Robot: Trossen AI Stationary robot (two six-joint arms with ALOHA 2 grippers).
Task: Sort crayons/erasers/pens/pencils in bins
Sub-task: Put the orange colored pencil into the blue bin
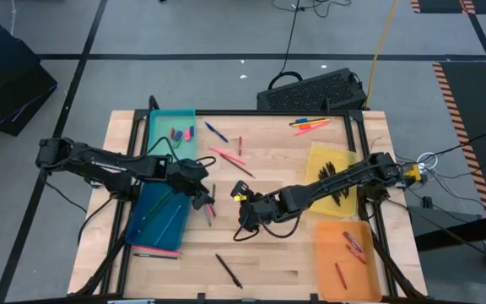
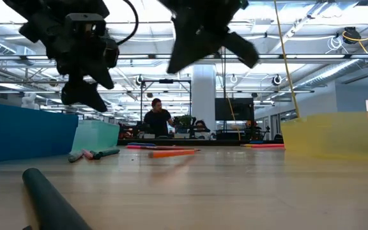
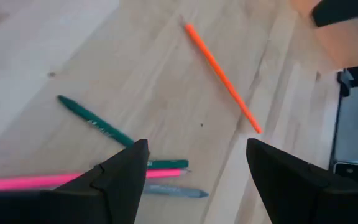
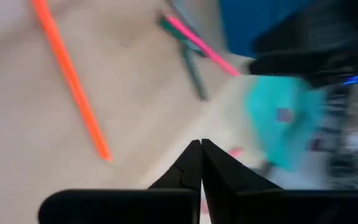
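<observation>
Overhead, the left gripper [image 1: 202,196] hovers just beside the dark blue bin [image 1: 160,215], above loose sticks; the right gripper [image 1: 245,211] waits near, toward the yellow bin [image 1: 321,160]; its wrist view shows fingers pressed together, empty; the left wrist shows jaws wide over a pink stick [image 3: 36,182]; next, I judge, draw back over the dark blue bin.

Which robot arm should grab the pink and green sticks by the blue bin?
Probably the left. Its claw is open right above the pink stick and green stick. The right claw is shut and farther off.
</observation>
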